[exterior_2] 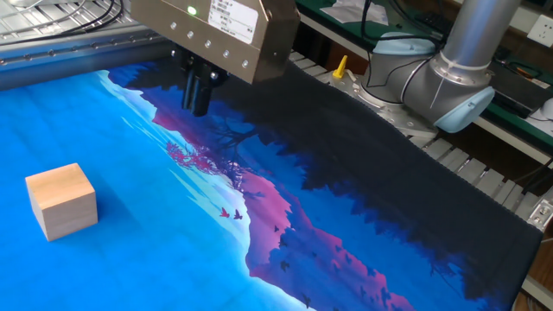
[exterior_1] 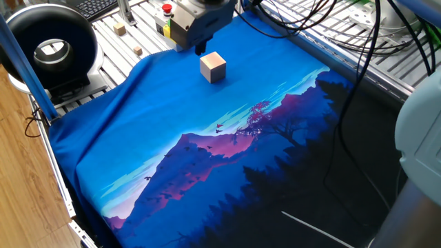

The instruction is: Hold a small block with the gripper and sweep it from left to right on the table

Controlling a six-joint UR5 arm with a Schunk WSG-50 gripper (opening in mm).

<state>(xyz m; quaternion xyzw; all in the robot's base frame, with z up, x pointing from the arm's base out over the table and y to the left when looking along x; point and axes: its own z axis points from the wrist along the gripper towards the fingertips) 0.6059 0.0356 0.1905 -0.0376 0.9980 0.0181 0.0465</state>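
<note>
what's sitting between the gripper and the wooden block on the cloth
Nothing visible. The gripper hangs above the blue cloth, apart from the small block, and only bare cloth lies between them. The much smaller wooden cubes sit off the cloth on the table slats, out of the way.

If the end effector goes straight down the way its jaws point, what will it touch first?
Most likely the blue printed cloth on the table. The grey-and-black boxy end effector hangs beside the light tan wooden cube, not above it, though depth is uncertain.
</note>
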